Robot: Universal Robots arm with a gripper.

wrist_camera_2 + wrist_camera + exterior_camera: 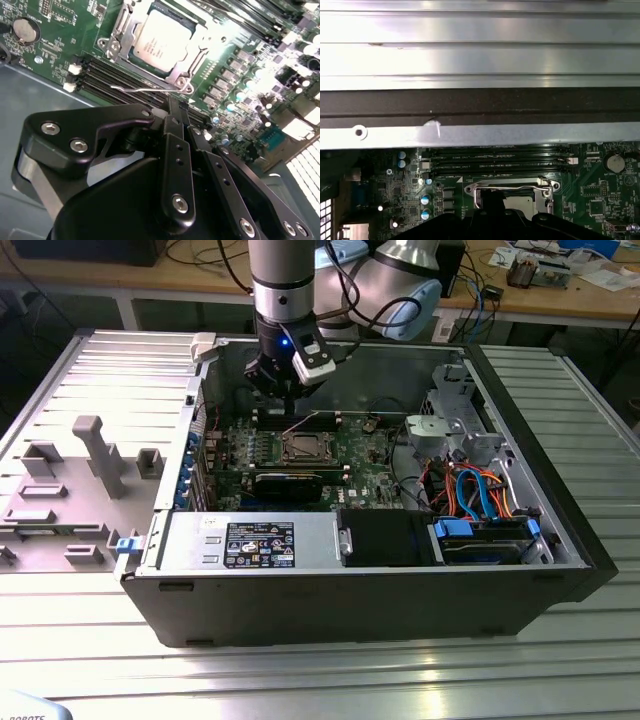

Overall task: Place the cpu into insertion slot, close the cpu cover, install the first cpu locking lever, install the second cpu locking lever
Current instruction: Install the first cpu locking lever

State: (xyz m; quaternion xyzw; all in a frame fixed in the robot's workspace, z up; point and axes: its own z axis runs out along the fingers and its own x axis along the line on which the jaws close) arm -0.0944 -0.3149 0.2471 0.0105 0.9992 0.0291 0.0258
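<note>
The cpu (161,40) lies flat in the insertion slot (303,448) on the green motherboard, its silver face up. The cpu cover (124,27) is down around it as a shiny frame. A thin wire locking lever (132,89) runs beside the socket, over the memory slots, past my fingertips; in the exterior view the lever (303,421) slants upward. My gripper (181,107) hangs just behind the socket with its black fingers (172,125) closed together. They do not clamp the wire. The gripper (288,400) sits low inside the case.
The open computer case (560,540) lies on a ribbed metal table. A black expansion card (288,485) sits in front of the socket, and a drive cage (455,430) with orange and blue cables is at the exterior view's right. The case wall (480,107) stands close behind the memory slots.
</note>
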